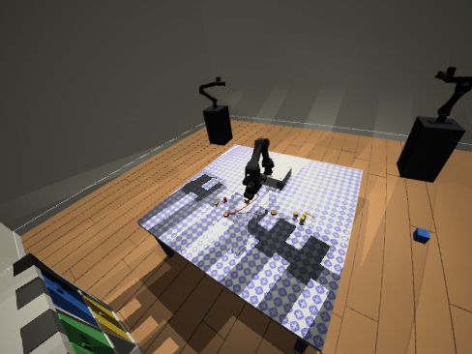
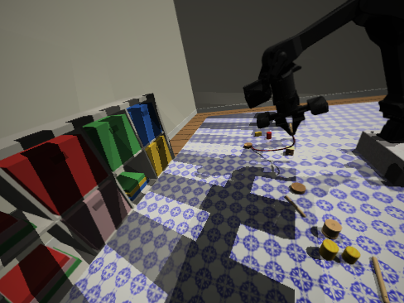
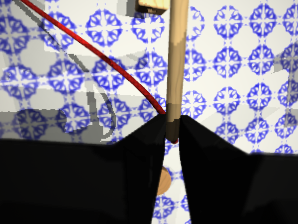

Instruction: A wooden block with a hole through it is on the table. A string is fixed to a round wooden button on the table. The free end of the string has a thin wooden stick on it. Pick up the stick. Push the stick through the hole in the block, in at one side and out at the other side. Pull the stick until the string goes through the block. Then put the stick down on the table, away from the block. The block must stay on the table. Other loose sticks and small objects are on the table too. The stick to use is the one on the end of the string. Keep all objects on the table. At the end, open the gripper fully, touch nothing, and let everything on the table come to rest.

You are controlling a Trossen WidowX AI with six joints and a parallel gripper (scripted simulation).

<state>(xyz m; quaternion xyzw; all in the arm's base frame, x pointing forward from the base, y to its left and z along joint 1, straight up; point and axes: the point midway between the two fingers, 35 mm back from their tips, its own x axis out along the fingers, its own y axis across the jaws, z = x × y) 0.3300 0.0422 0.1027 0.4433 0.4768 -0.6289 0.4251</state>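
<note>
Two fingers [image 2: 292,132], pointed steeply downward, tight around the wooden stick [image 2: 290,127] [image 3: 177,65].

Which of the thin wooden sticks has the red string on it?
The stick held up in the gripper; the other two sticks lie loose on the patterned tabletop, with no string.

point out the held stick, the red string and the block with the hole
held stick [image 2: 290,127] [image 3: 176,65]: exterior, wrist; shaft
red string [image 2: 271,149] [image 3: 107,62]: exterior, wrist; middle stretch
block [image 2: 290,152] [image 3: 151,6]: exterior, wrist; visible side
</note>
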